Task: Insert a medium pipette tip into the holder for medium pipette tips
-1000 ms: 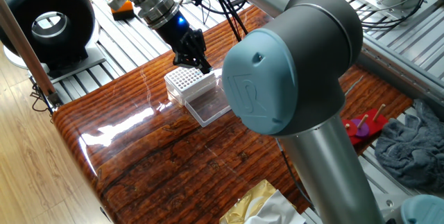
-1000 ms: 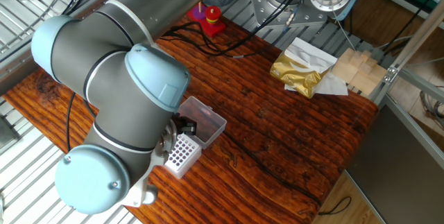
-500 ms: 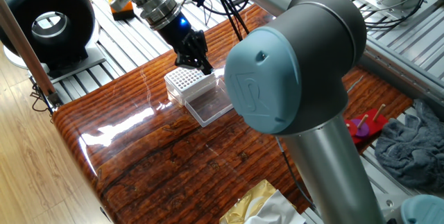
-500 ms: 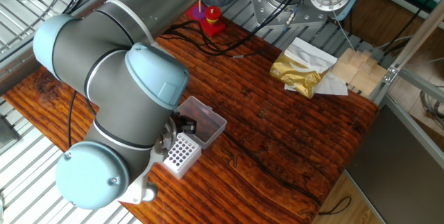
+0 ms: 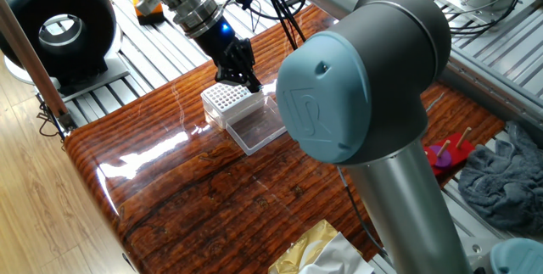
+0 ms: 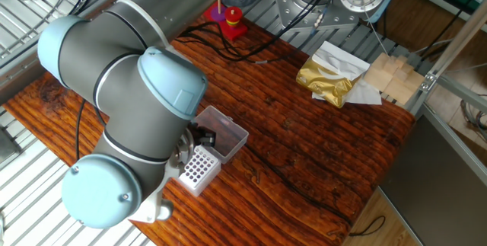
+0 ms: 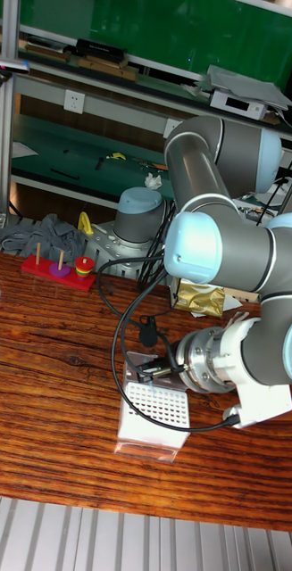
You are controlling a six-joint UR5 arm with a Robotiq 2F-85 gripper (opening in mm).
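The holder for medium pipette tips [image 5: 224, 97] is a small clear box with a white grid of holes, and its clear lid [image 5: 255, 129] lies open beside it. My gripper [image 5: 244, 77] hangs just over the grid's far edge, its black fingers pressed together. The medium pipette tip is too small to make out between them. In the other fixed view the arm hides most of the gripper, and the holder [image 6: 197, 169] shows below it. In the tall view the gripper [image 7: 151, 369] sits at the back edge of the holder [image 7: 156, 404].
A black round device [image 5: 59, 26] stands off the table's far left corner. A gold foil bag [image 6: 328, 80], wooden blocks [image 6: 391, 75] and a red ring toy [image 6: 229, 20] sit at the table's other end. Black cables [image 6: 259, 52] cross the wood.
The gripper has edged slightly sideways over the holder's far edge. The holder and its lid have not moved.
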